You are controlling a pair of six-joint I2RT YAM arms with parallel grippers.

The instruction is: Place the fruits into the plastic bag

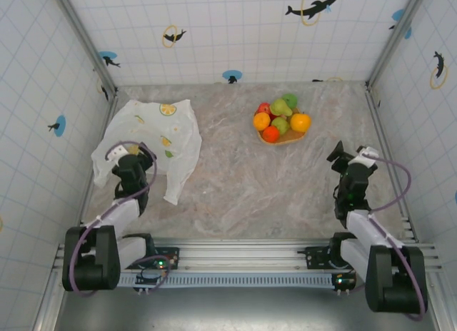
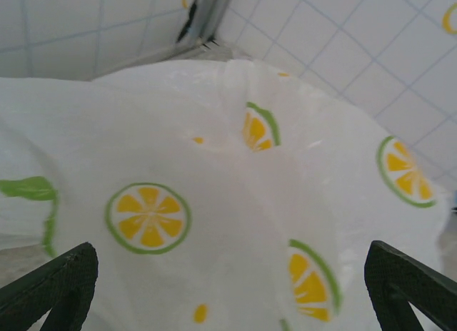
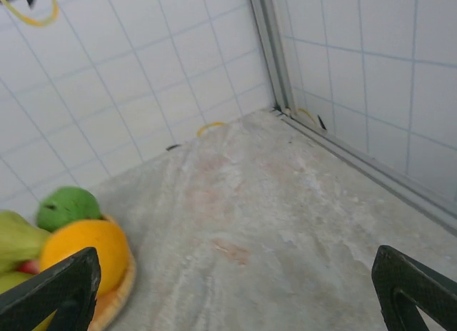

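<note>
**Both grippers open, fruit on tray, bag flat at left**

Top view, bottom of frame: both arm bases sit on the rail at the near edge of the table.

Left gripper is at lower left, over the near part of the plastic bag; it isn't touching it. Jaws are spread wide. In the left wrist view the two dark fingers sit in the bottom corners, with the left gripper gap spanning the frame and nothing between them but bag.

Right gripper is at right of centre, above bare table, well apart from the fruit. Jaws are also wide apart and empty. In the right wrist view the fingers are in the bottom corners, with the right gripper over bare marbled surface.

The plastic bag lies crumpled and flattish at centre left of the top view, near the left wall. It is white and translucent, with citrus slice prints across the plastic bag up close. I can't make out the bag mouth.

The fruits are piled on a tan tray at upper centre-right, well apart from the bag and none inside it. There are oranges at the left and right edges of the pile, green pears in the middle, a green apple at the far side and a red apple at upper left. The right wrist view catches an orange, the green apple behind it and the tray rim at lower left.

Far back are tiled walls with dolphin stickers.
</note>
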